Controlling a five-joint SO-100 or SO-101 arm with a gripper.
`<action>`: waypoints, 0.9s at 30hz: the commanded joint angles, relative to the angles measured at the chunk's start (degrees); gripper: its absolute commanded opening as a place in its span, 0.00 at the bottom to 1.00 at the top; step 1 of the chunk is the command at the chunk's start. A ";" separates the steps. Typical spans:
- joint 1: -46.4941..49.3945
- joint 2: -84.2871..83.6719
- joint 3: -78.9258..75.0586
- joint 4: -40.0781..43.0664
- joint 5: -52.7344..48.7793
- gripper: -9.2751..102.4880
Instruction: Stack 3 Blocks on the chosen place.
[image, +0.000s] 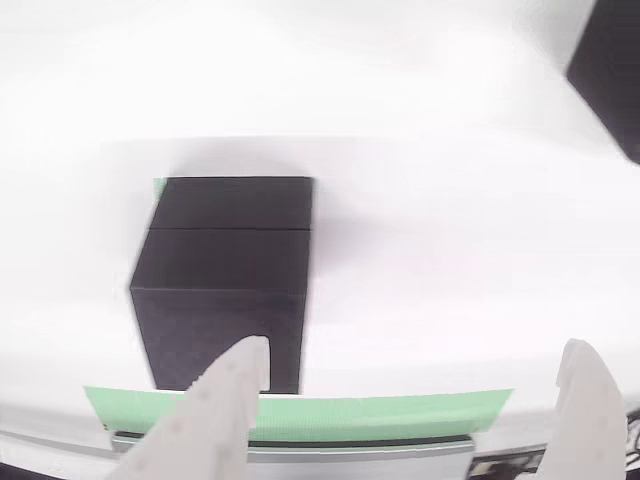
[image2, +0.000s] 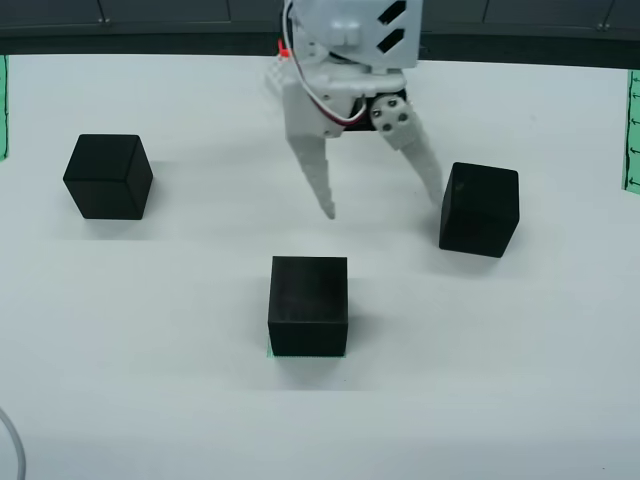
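Overhead view, left to right. Left block alone on the white table, well apart from everything, open room all round. Centre block already on the green patch (just a sliver showing at its lower-left corner). Gripper hanging above and behind it, fingers spread wide, nothing held. Right block just beside the right fingertip, perhaps touching; clearly nearer than the left one, so likely the next pick. Needs a short shift right to straddle it. Wrist view: centre block ahead-left of fingers.
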 joint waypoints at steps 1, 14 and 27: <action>-7.56 3.43 0.53 -0.53 6.24 0.40; -25.31 -6.42 -2.81 -0.18 27.69 0.40; -25.49 0.35 3.08 0.62 36.12 0.40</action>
